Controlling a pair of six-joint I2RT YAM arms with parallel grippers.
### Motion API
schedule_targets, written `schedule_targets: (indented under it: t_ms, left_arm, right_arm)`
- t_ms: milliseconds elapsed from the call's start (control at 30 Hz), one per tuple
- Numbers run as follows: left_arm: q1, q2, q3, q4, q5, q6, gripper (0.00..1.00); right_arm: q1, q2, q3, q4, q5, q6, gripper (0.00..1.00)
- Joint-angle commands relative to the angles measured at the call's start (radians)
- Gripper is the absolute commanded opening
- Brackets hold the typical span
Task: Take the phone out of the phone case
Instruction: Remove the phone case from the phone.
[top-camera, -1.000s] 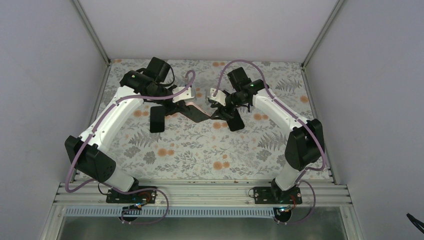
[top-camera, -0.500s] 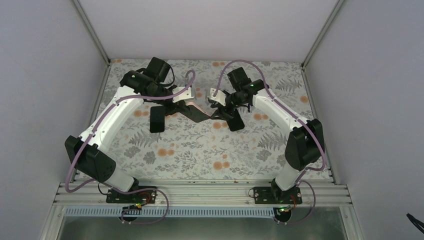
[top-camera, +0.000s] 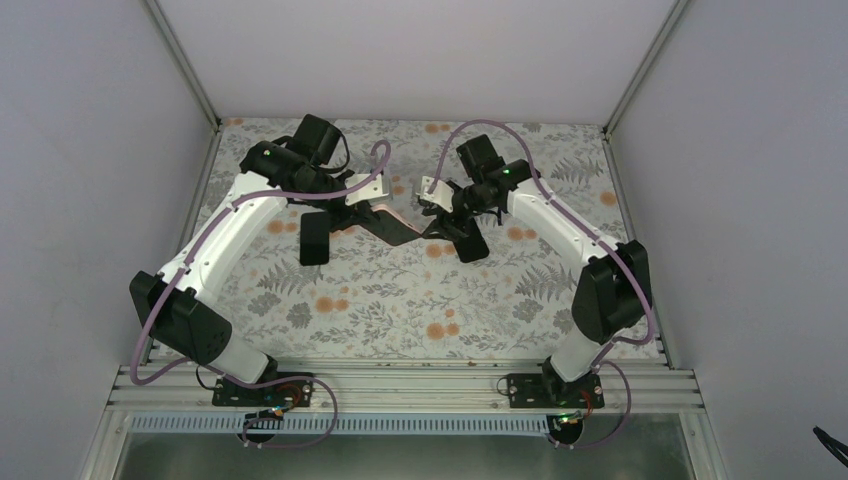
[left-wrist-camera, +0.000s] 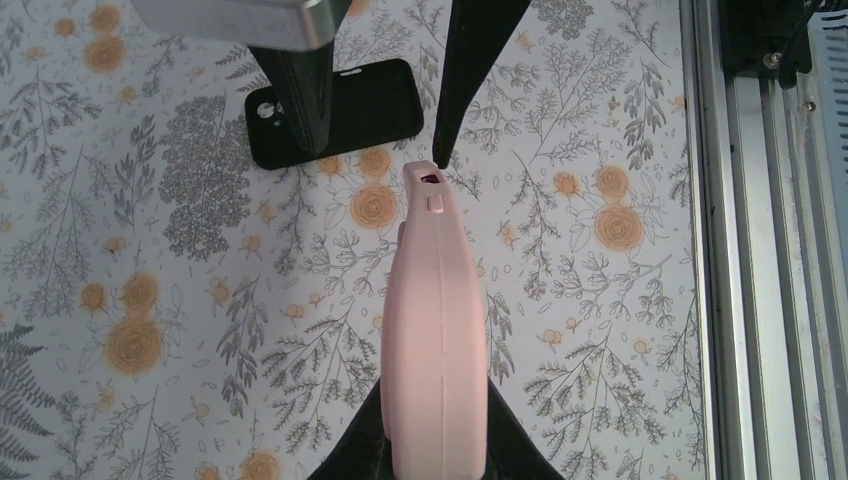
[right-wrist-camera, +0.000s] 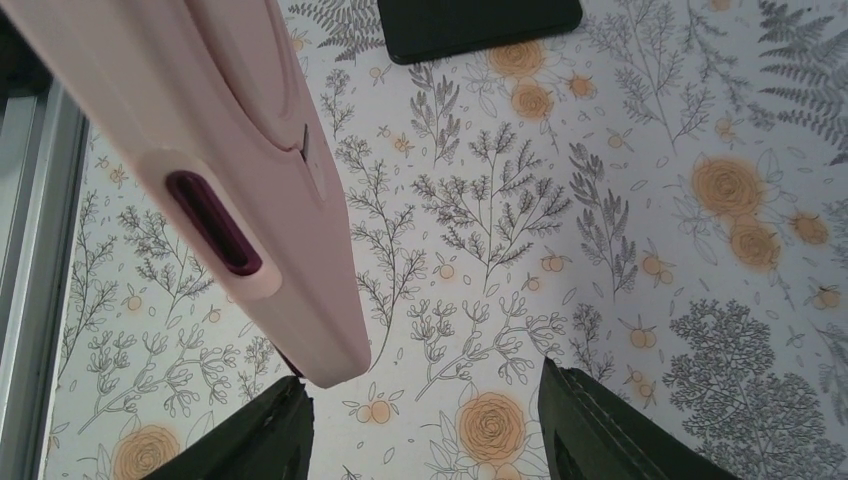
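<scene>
Left gripper (left-wrist-camera: 435, 455) is clenched on a pink case (left-wrist-camera: 435, 330), its two black fingers pressed against the case's flat sides at the bottom of the left wrist view. The case is held on edge above the floral table (top-camera: 420, 300), and its narrow side with a small button and a cutout runs away from the fingers. The free end of the case reaches toward the right gripper (right-wrist-camera: 430, 410), whose fingers stand spread well apart. In the right wrist view that end, with a dark slot in it, hangs just above the left-hand finger (right-wrist-camera: 280, 435). I cannot tell whether they touch. From above, both arms meet over the far middle of the table with the case bridging the gap between them. Whether the phone sits inside the case cannot be made out. A black slab (left-wrist-camera: 380, 100) with a round hole at one end lies flat on the table beyond the case's tip, partly behind one finger of the right gripper.
</scene>
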Motion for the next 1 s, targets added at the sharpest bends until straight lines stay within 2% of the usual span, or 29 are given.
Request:
schedule_targets:
  t_ms: [0, 967]
  left_arm:
    - [-0.011, -0.014, 0.012, 0.001, 0.067, 0.011, 0.02]
    - [-0.011, -0.007, 0.023, 0.018, 0.057, -0.011, 0.02]
  right_arm:
    - [-0.005, -0.058, -0.005, 0.027, -0.012, -0.006, 0.58]
    - [-0.007, -0.06, -0.052, 0.025, -0.024, -0.023, 0.58]
